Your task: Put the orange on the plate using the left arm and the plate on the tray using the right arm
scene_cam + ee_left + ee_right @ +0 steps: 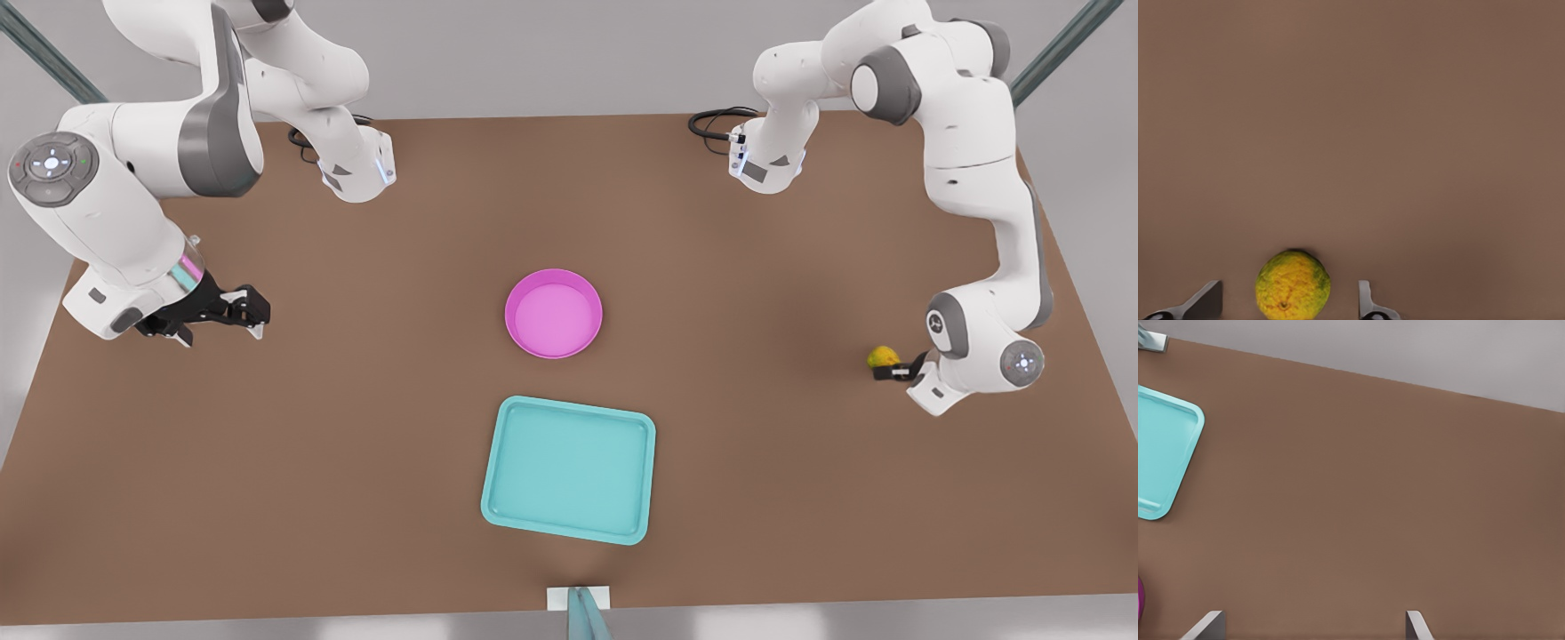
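While the orange [1293,285] sits on the brown counter [356,427] between the spread fingers of my left hand [1289,300], neither fingertip touches it, so that hand is released around the fruit and grips nothing. Its skin is yellow-orange with green blotches along the top and one side, roundish and slightly dimpled, far smaller than the plate. From the front camera I see the orange [882,356] at about 3 o'clock on the counter, close to that edge, with my left hand [892,369] right against it. The plate [553,313], a bright pink-magenta shallow dish with a raised rim, lies near the counter's centre, and the light teal tray [569,468] with rounded corners lies just beside it toward 6 o'clock, the two apart. My right hand [253,313] hangs over the counter at about 9 o'clock, well apart from the plate, and waits; through its wrist camera my right fingertips [1205,625] stand wide apart with bare counter between them, so it is released as well. A matte brown surface covers the whole counter, and beyond its edges the room is plain pale grey, with dark teal struts in the far corners.
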### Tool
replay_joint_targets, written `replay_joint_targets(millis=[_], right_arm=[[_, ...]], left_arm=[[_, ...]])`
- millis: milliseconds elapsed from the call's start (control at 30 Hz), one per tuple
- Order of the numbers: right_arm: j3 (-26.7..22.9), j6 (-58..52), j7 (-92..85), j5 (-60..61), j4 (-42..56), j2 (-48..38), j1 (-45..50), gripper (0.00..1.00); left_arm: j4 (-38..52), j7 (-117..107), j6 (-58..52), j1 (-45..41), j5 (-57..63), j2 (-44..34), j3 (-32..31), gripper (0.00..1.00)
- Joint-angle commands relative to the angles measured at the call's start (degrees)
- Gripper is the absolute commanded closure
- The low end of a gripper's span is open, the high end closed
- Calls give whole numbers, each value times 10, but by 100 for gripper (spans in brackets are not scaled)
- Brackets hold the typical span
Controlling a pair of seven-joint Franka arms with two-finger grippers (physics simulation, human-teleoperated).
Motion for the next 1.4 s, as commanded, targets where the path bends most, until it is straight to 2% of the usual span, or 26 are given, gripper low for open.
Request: replay_joint_targets(millis=[0,233,733,767,800,900,1000,1100,1200,1267,1333,1367], right_arm=[[0,1,-1,0,-2,0,0,0],[0,2,-1,0,-3,1,0,0],[-5,2,-2,1,-3,5,0,0],[-5,2,-2,0,-3,5,0,0],[-5,2,-2,0,-3,5,0,0],[-5,2,-2,1,-4,5,1,0],[-5,3,-5,1,-6,6,0,0],[-5,3,-5,1,-6,9,0,0],[-5,3,-5,1,-6,10,0,0],[-5,4,-6,1,-6,12,0,0],[-5,4,-7,1,-6,13,0,0],[-5,4,-7,1,-6,13,0,0]], left_arm=[[-16,155,77,-1,2,0,2,0],[-72,149,80,-1,1,-15,4,0],[-73,148,113,1,-3,27,12,0],[-73,148,113,0,-3,27,12,14],[-73,148,112,0,-3,27,12,22],[-73,146,112,0,-4,27,12,24],[-73,129,105,0,-3,23,12,30],[-73,77,42,-14,-3,-15,12,30],[-42,27,-35,-74,-2,-35,-6,30],[16,-78,-100,-177,-3,-35,-7,30],[45,-202,-132,-316,-7,-32,-7,30],[57,-266,-135,-379,-44,-29,-8,30]])
